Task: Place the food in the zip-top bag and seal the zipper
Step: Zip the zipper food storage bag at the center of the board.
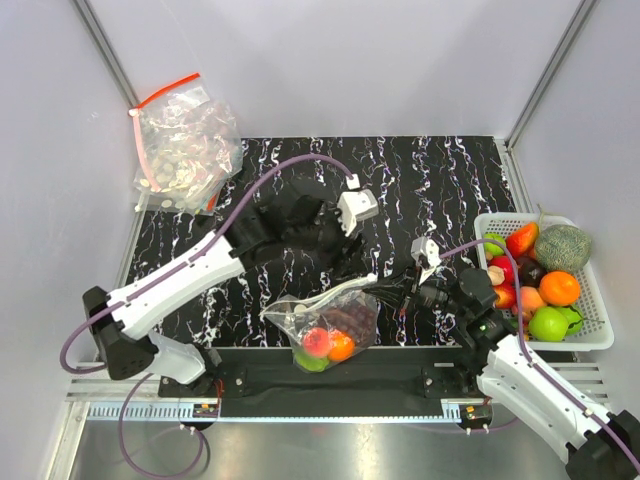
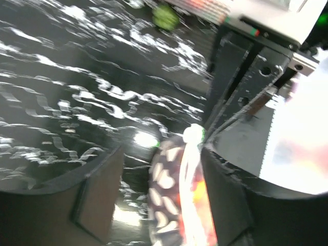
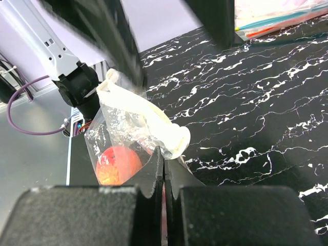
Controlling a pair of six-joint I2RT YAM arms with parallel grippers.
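Note:
The spotted clear zip-top bag [image 1: 325,325] hangs over the table's near edge with a red [image 1: 318,340], an orange [image 1: 341,347] and a green fruit [image 1: 310,362] inside. Its pale zipper [image 1: 335,293] runs along the top. My right gripper [image 1: 392,292] is shut on the bag's right end, and in the right wrist view [image 3: 165,161] it pinches just under the zipper's end [image 3: 174,141]. My left gripper [image 1: 345,272] is open over the bag's mouth. In the blurred left wrist view [image 2: 163,200] the zipper [image 2: 189,169] lies between the jaws, against the right finger [image 2: 230,205].
A white basket [image 1: 600,330] with several fruits stands at the right. A heap of similar bags with a red strip [image 1: 185,150] lies at the back left and shows in the right wrist view [image 3: 277,15]. The left arm's base [image 3: 77,84] is to the left of the bag.

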